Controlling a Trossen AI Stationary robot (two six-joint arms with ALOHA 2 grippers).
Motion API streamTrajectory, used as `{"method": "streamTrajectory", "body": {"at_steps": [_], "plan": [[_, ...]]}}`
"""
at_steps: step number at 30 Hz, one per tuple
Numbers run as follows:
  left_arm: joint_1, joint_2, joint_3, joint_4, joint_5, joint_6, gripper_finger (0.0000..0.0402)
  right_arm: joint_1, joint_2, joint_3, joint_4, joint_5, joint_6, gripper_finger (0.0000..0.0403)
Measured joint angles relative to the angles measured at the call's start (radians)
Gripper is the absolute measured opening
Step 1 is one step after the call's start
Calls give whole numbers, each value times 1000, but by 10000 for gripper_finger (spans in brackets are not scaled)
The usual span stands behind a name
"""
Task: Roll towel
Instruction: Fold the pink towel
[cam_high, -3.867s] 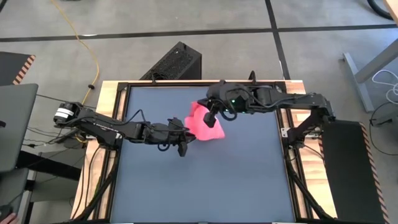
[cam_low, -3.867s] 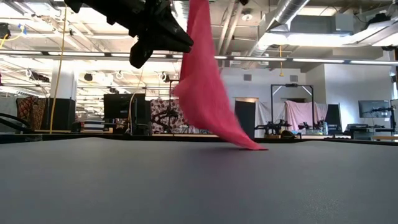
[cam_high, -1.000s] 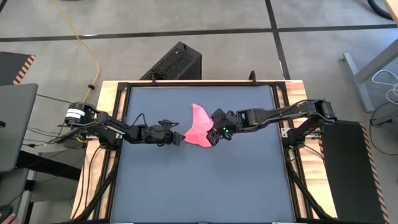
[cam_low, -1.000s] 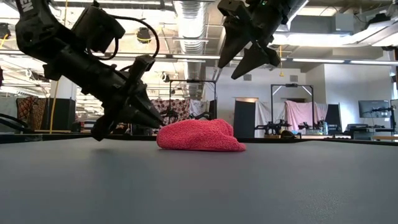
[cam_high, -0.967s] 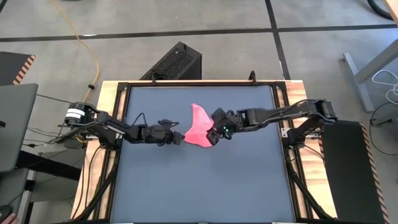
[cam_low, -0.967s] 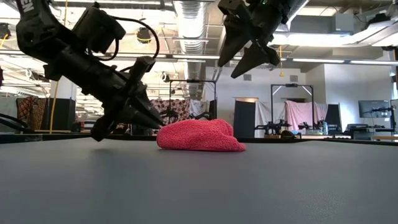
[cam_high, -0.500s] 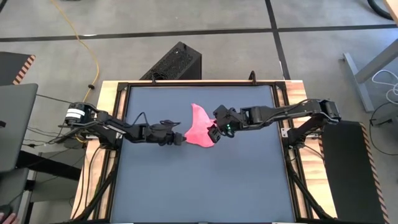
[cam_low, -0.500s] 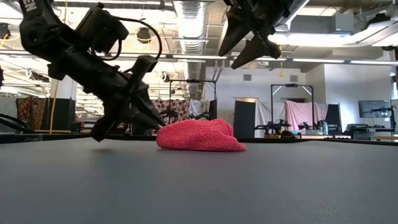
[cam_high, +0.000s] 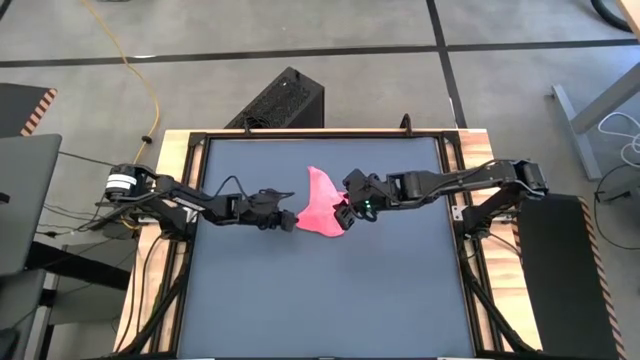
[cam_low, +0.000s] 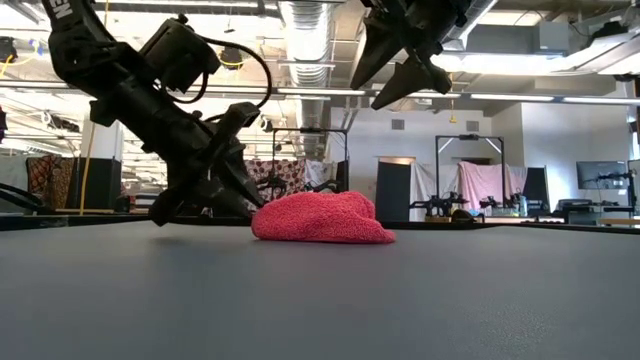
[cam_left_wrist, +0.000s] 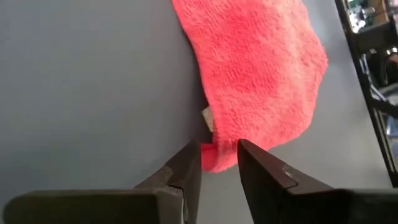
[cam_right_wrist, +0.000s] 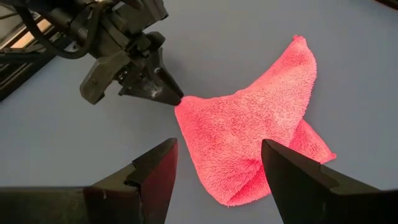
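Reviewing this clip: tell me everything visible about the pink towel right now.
The towel is bright pink, plain, fuzzy terry-like cloth, lying crumpled and loosely folded in a low, roughly triangular heap on the dark grey table, one point stretching toward the far edge. A small tag shows at its edge. The left gripper has its fingertips at one corner; the right gripper hangs open above it.

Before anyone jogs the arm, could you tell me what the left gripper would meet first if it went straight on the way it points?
Most likely the pink towel. The left gripper already has a corner of it between its parted fingers, with the crumpled cloth directly ahead on the table.
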Motion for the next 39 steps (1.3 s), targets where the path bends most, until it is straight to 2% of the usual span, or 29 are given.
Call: {"method": "streamTrajectory", "body": {"at_steps": [7,14,18,23,29,34,39], "plan": [[0,0,1,13,22,-19,117,-2,0,0,0,0,-1,260],[11,0,1,11,5,-34,115,5,0,0,4,0,-1,260],[20,0,1,30,7,-36,83,11,0,0,27,0,-1,260],[20,0,1,70,8,-29,14,12,0,0,55,1,-1,260],[21,0,1,76,7,-38,1,12,0,0,54,1,-2,260],[21,0,1,73,54,17,15,12,0,0,52,1,-3,260],[20,0,1,39,112,42,71,12,0,0,52,1,-4,260]]}}
